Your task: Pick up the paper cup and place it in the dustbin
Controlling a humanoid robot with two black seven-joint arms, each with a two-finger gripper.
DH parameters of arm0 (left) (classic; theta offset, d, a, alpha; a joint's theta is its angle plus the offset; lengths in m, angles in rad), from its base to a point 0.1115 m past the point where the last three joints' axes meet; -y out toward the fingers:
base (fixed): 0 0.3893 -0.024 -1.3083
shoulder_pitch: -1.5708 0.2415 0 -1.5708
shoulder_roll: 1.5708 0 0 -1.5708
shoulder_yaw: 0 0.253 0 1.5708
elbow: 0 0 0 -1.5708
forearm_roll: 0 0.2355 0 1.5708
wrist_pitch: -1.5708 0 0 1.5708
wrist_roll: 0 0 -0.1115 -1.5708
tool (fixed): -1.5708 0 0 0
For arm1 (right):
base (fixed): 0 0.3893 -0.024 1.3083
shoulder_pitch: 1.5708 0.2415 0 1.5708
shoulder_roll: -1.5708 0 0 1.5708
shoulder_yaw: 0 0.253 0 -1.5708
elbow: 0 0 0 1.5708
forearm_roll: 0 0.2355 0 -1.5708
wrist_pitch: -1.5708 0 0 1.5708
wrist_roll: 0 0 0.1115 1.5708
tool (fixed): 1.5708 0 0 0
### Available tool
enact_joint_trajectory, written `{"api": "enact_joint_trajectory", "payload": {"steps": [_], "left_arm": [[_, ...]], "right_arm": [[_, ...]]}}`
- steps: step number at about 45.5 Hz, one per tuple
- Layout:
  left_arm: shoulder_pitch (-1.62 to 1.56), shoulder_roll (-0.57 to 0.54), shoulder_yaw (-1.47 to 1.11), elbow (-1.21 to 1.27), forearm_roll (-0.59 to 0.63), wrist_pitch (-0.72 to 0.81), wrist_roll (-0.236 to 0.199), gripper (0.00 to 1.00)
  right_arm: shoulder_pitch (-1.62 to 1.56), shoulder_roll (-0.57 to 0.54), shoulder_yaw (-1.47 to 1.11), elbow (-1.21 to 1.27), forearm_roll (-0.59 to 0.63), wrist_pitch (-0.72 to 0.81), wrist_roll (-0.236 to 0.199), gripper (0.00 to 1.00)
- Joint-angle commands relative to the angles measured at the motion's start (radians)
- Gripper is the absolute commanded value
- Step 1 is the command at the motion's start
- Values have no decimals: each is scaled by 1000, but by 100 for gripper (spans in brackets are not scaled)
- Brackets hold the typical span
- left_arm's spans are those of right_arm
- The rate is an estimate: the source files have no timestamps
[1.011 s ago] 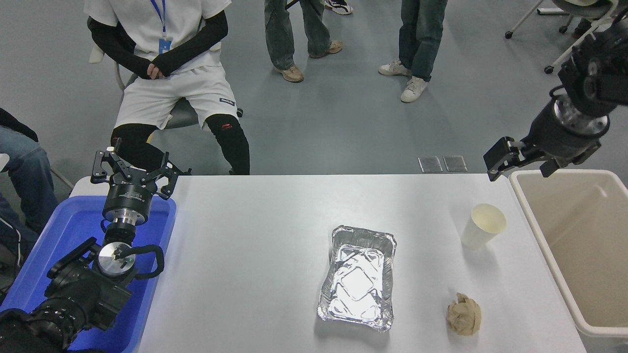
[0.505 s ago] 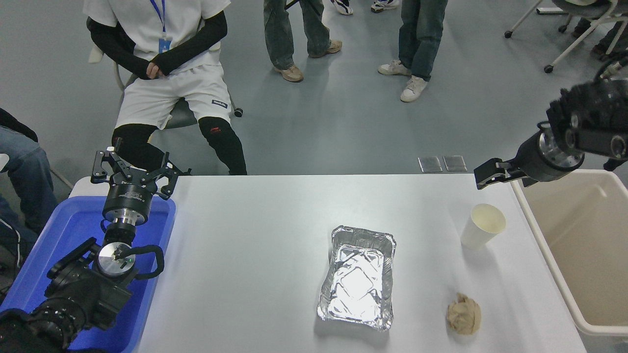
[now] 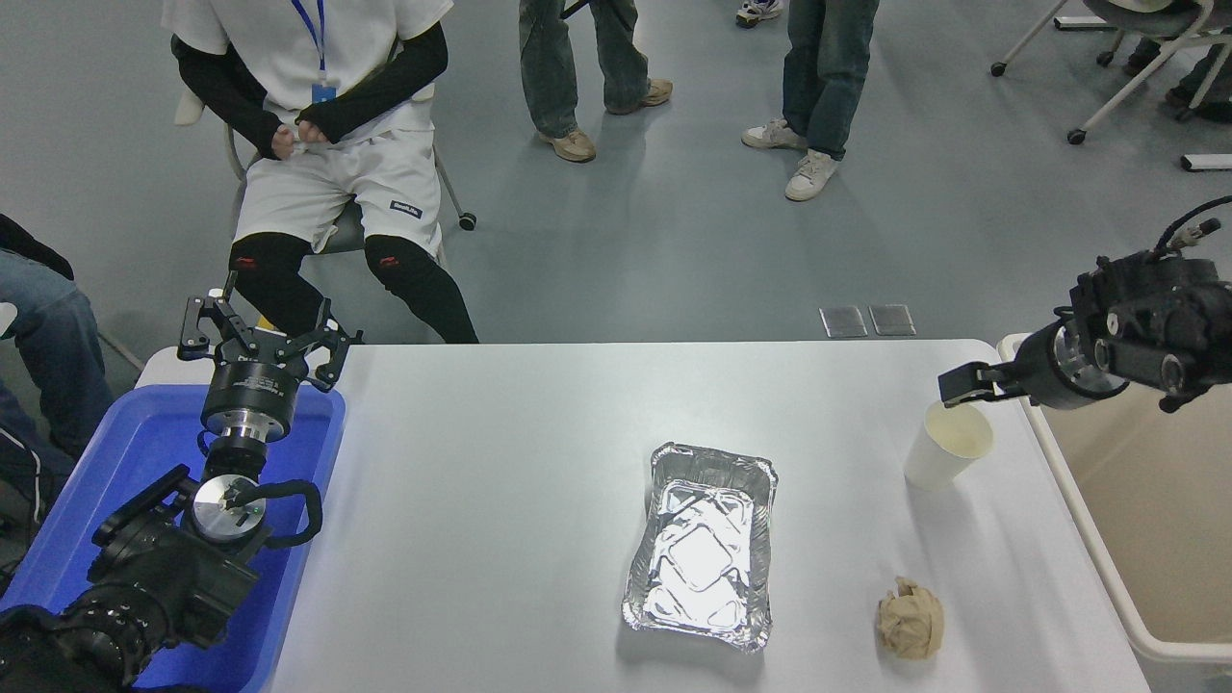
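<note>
Paper cup stands upright beside the dustbin, handy for dropping in. Right gripper hovers at its far rim; can't tell if it's apart or together.

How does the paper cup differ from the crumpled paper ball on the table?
The paper cup is cream-white, smooth and tapered; the paper ball is tan and wrinkled into a lump. The cup stands upright with its mouth open, farther from the camera; the ball lies nearer. The right claw is beside the cup's rim, far from the ball. Both rest near the dustbin.
</note>
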Motion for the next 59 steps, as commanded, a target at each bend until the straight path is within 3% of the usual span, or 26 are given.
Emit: {"api": "enact_joint_trajectory", "payload": {"steps": [1, 32, 46, 59], "left_arm": [[0, 0, 0, 0, 0, 0, 0, 99], [0, 0, 0, 0, 0, 0, 0, 99], [0, 0, 0, 0, 0, 0, 0, 99], [0, 0, 0, 0, 0, 0, 0, 99]], "right_arm": [[-80, -1, 7, -41, 13, -105, -22, 100], [-176, 4, 67, -70, 14, -187, -23, 100], [-193, 4, 83, -70, 17, -215, -43, 100], [-212, 6, 88, -65, 129, -215, -49, 91]]}}
